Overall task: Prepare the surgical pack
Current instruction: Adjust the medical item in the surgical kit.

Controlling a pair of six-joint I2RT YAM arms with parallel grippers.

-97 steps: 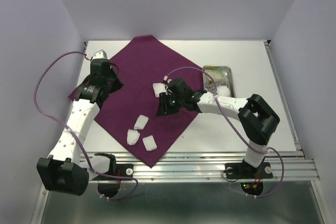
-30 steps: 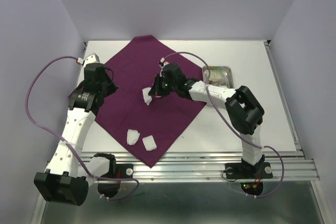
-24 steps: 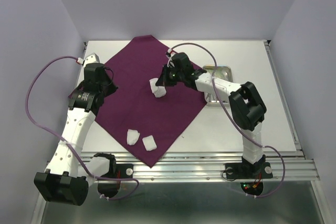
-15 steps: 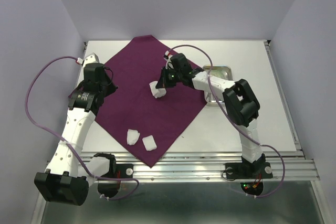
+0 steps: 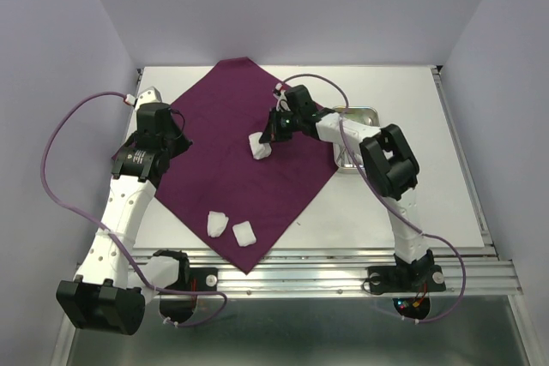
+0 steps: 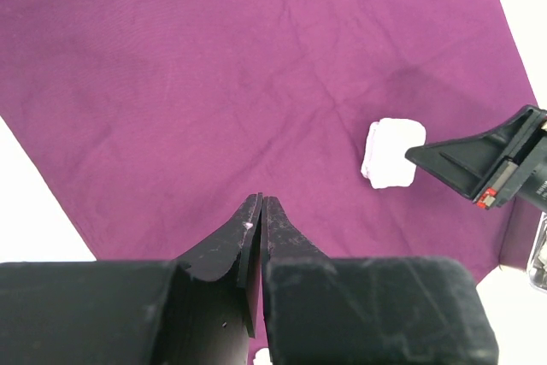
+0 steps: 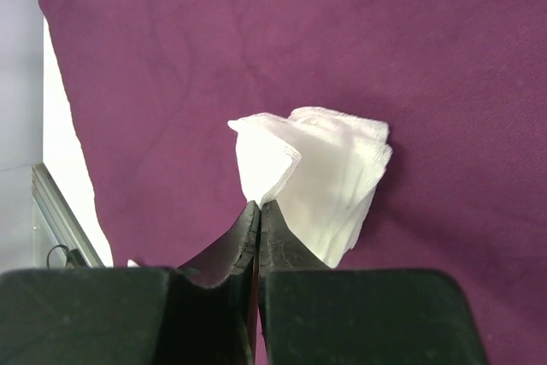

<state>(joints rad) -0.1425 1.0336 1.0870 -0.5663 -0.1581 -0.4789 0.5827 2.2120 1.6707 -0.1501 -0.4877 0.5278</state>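
White table (image 5: 412,203), lavender walls, arms bolted at the near edge. Cloth (image 5: 223,126) lies flat, set like a diamond over the table's left-centre, with one corner at the far edge and one at the near edge.

Right gripper (image 7: 259,207) is over the cloth's right part. Its jaws are pressed together on a corner of a white pad (image 7: 329,185), which looks pinched by a thin fold. The pad's body hangs or rests against the cloth; can't tell if it's off the fabric. Left gripper (image 6: 261,201) hovers over the cloth's left side, jaws pressed together with nothing between them, well apart from the pad. Two more pads (image 5: 230,229) sit side by side near the cloth's near corner. Tray (image 5: 375,117) is off the cloth, just beside its right corner, partly hidden by the right arm; contents are unclear.

Step, as a judgement: moving gauze around on the cloth, likely gathering it before wrapping. Early to mid task, cloth not folded yet.

Next move probably calls for carrying the pad to its spot, setting it down low, then parting the jaws. Risk: the thin corner grip slips, or the pad unfolds and drags.
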